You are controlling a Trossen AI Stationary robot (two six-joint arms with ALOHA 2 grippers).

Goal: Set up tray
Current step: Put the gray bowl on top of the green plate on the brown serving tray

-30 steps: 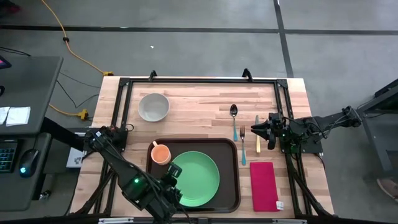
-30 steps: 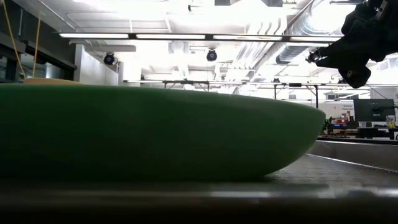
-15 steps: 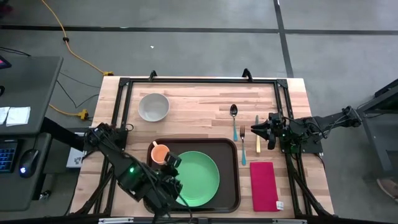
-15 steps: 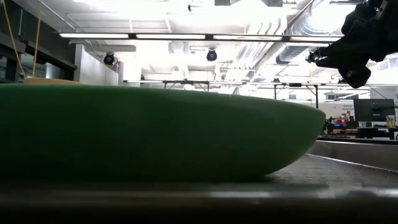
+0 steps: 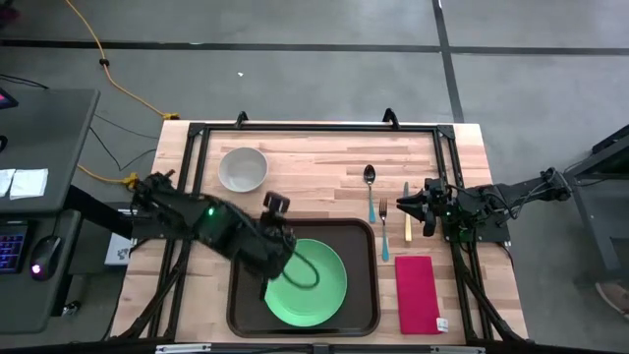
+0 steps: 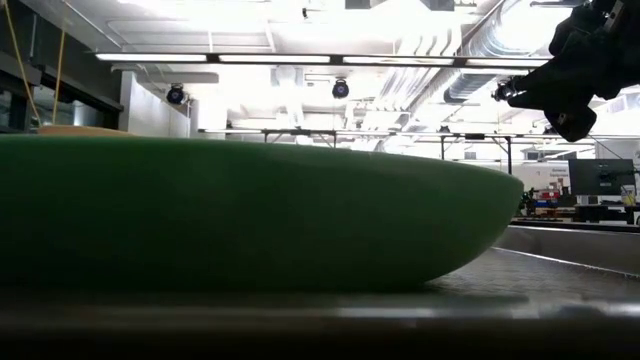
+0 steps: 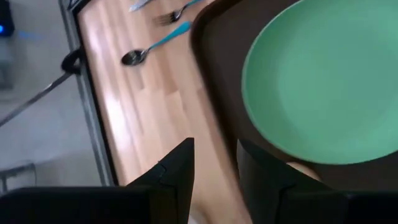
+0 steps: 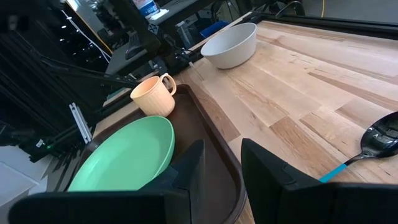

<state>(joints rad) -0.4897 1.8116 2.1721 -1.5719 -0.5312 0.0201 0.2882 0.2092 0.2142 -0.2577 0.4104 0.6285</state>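
- The tray lies at the near middle of the table; a green plate rests inside it, an orange cup at its far left corner.
- The left gripper hovers over the tray's far left corner, fingers parted, holding nothing.
- Right of the tray lie a fork and red napkin; the right gripper waits there, jaws slightly apart, empty.
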